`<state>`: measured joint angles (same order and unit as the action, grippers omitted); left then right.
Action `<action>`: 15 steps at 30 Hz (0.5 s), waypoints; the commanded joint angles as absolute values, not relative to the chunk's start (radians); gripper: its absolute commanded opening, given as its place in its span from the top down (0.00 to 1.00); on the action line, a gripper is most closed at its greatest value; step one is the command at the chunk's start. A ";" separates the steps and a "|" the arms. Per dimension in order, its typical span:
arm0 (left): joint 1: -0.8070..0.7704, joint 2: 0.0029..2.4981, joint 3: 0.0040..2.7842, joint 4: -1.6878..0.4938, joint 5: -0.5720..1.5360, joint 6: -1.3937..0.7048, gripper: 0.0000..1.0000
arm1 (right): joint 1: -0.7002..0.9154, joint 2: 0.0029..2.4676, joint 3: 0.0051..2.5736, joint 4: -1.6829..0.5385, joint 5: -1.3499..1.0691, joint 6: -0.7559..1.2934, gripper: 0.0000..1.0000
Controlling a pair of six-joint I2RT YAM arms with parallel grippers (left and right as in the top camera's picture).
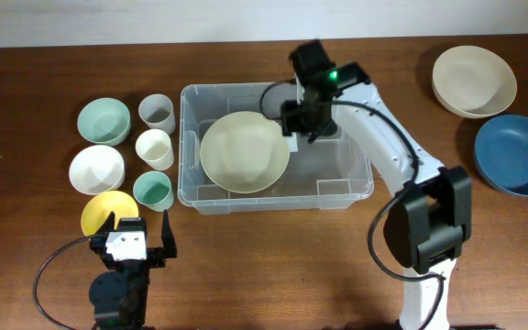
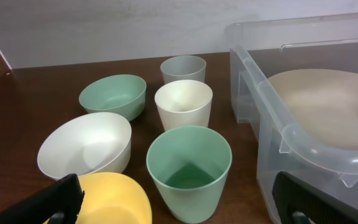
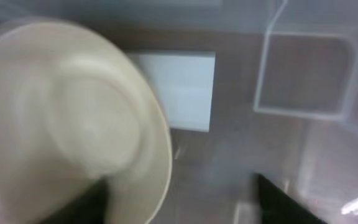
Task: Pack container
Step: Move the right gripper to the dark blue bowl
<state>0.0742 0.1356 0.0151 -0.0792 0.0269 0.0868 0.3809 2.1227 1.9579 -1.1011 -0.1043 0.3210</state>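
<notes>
- Right under the right wrist lens sat the cream bowl (image 3: 73, 124), blurred and filling the left of that view. It rested inside the container (image 1: 273, 205), towards its left end.
- The right pincer (image 3: 185, 208) hung over the container's middle. Its dark fingers stood apart on either side of the bowl's rim, clamped on nothing that could be seen.
- The white label (image 3: 179, 90) on the container's base showed beside the bowl, and there looked to be room in the container's right half.
- The container sat mid-table, open side up, its long axis running left to right.
- Right of the container, well apart from it, lay the beige bowl (image 1: 473, 80) and the blue bowl (image 1: 516, 154), upright and side by side.
- Left of the container stood a column of three cups: the grey cup (image 1: 157, 112), the cream cup (image 1: 154, 148) and the green cup (image 1: 153, 190).
- Further left of those were the green bowl (image 1: 103, 120), the white bowl (image 1: 96, 170) and the yellow bowl (image 1: 108, 213).
- The left pincer (image 1: 138, 240) stood off the container's near left corner, fingers wide apart and empty. The yellow bowl was just at its fingertips and the green cup straight ahead.
- Judging from this, the next pick turned on sides. The two big bowls right of the container fell to the right arm, while the cups and small bowls left of it lay nearer the left arm.
</notes>
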 commanded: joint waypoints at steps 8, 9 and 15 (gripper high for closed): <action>0.070 0.134 0.009 -0.080 0.034 0.100 0.01 | 0.036 1.985 2.358 -1.414 0.106 0.429 0.01; 0.070 0.134 0.009 -0.080 0.035 0.100 0.01 | -0.014 1.985 2.360 -1.432 0.093 0.428 0.01; 0.070 0.134 0.009 -0.080 0.034 0.100 0.01 | -0.360 1.989 2.302 -1.515 0.039 0.467 0.01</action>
<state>0.0742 0.1356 0.0151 -0.0792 0.0269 0.0868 -0.2253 1.9877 2.3425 -1.4933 0.0456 0.4114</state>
